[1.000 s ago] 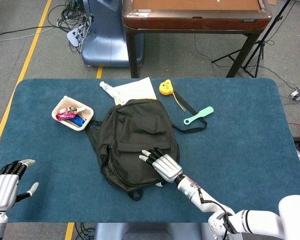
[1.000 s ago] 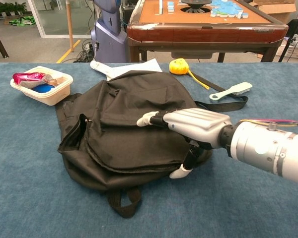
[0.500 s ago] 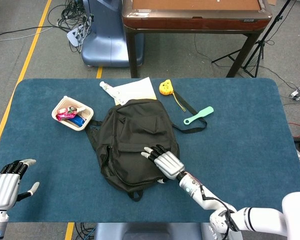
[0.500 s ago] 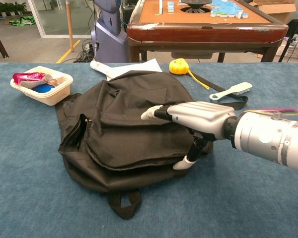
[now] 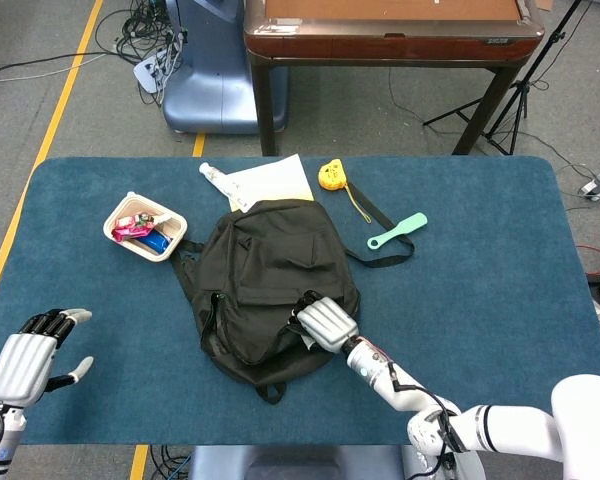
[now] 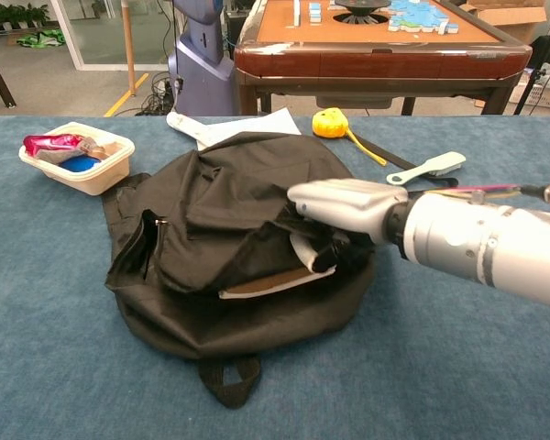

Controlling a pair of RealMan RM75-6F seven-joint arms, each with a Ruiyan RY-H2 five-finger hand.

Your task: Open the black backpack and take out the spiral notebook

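The black backpack (image 5: 260, 275) (image 6: 211, 220) lies flat in the middle of the blue table. My right hand (image 5: 325, 322) (image 6: 341, 213) grips the fabric at its right side, fingers curled under the lifted flap. Under that raised flap an opening shows the edge of a notebook (image 6: 268, 283), brown cover over white pages; its spiral is hidden. My left hand (image 5: 28, 360) hovers over the table's near left corner, fingers apart, holding nothing; the chest view does not show it.
A white tray (image 5: 170, 243) (image 6: 103, 174) of snacks stands left of the backpack. Behind it lie a sheet of paper (image 5: 272, 180) (image 6: 243, 124), a yellow tape measure (image 5: 329, 176) (image 6: 330, 122) and a green brush (image 5: 397, 230) (image 6: 428, 168). A brown table (image 5: 390, 45) stands beyond.
My right hand went from lying flat on the backpack to curling under its flap and lifting it, exposing the notebook edge. The left hand shifted slightly sideways.
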